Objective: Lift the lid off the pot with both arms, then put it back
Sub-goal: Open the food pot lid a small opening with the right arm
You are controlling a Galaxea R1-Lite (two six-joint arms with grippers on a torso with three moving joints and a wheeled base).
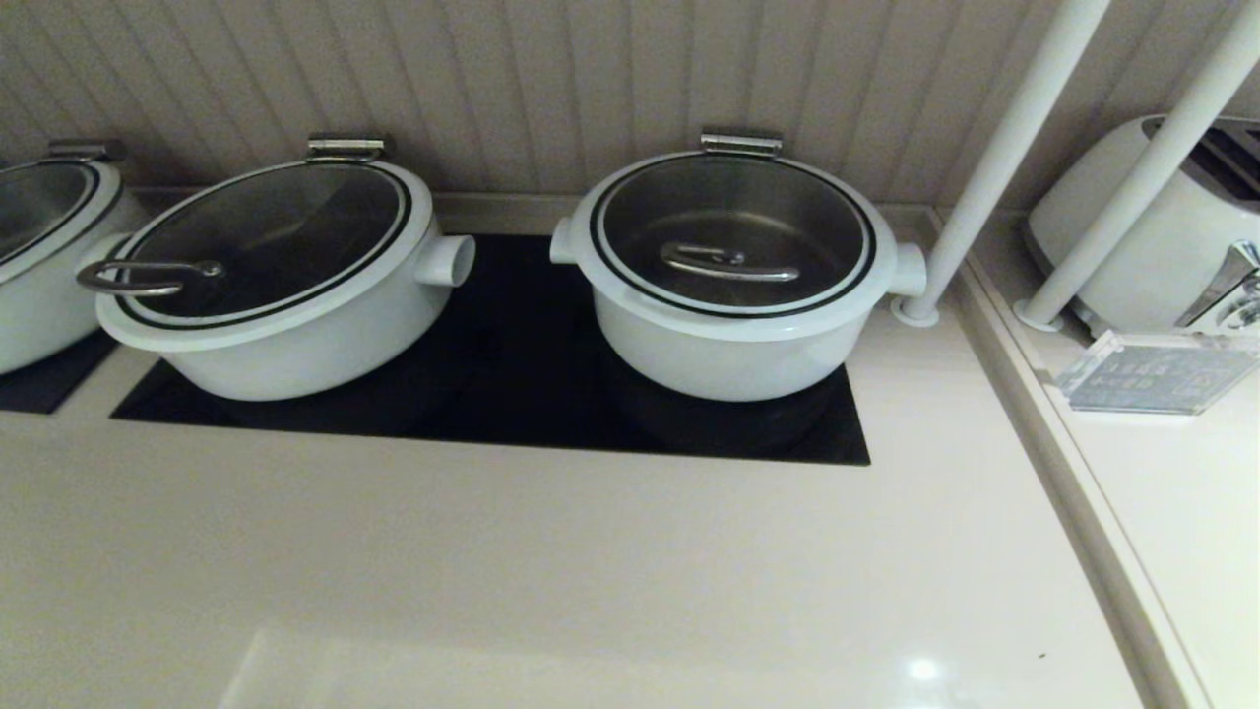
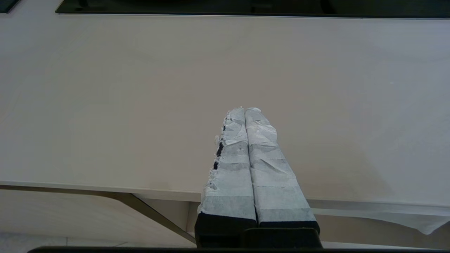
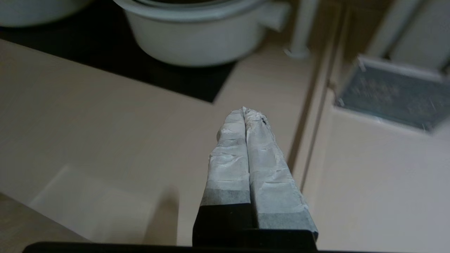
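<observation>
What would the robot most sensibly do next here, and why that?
Probably open both grippers and bring them toward the lid. It sits closed on the pot, while the left gripper and the right gripper are shut, holding nothing, over the bare counter, short of the pot.

left tool [image 2: 245, 109] closed | over counter [image 2: 105, 105] | near edge

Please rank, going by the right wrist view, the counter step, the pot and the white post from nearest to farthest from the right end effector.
From the right end effector, shut over the counter:
1. Counter step, just beside its tip.
2. Pot, ahead on the black cooktop.
3. White post, beyond the pot's stub handle.
</observation>
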